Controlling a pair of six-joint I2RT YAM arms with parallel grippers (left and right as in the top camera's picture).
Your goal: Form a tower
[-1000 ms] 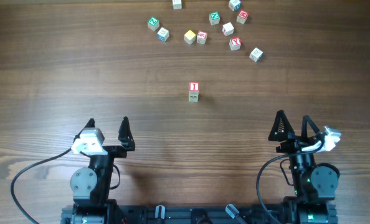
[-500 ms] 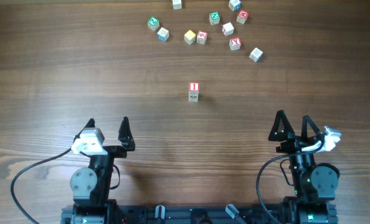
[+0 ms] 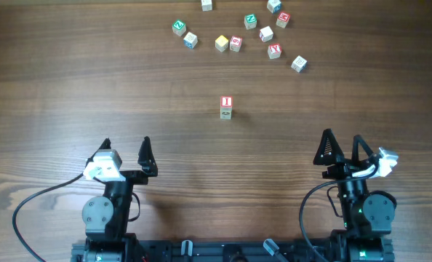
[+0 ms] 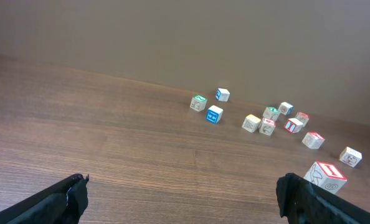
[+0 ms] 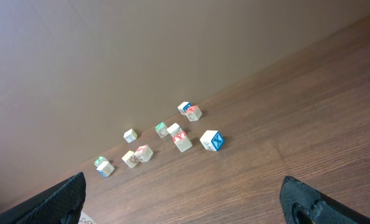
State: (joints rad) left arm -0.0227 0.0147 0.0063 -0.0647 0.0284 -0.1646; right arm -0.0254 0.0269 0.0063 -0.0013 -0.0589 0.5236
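The tower point(image 3: 226, 108) stands in the middle of the wooden table, a narrow stack of tiny alphabet cubes whose white top face carries a red-framed "I". My left gripper point(image 3: 125, 145) is open near the front edge, well to the tower's left, with nothing between its fingers. My right gripper point(image 3: 342, 140) is open too, off to the tower's right and empty. In the left wrist view the tower point(image 4: 325, 176) peeks out beside the right finger, and the left gripper point(image 4: 182, 188) spans bare wood. The right gripper point(image 5: 185, 191) likewise frames bare table.
Several loose alphabet cubes lie scattered along the far edge, among them a green one point(image 3: 178, 28), a yellow one point(image 3: 221, 43) and a red "Y" cube point(image 3: 275, 50). The same cluster shows in both wrist views, including a blue cube point(image 4: 214, 114) and another blue cube point(image 5: 212, 140).
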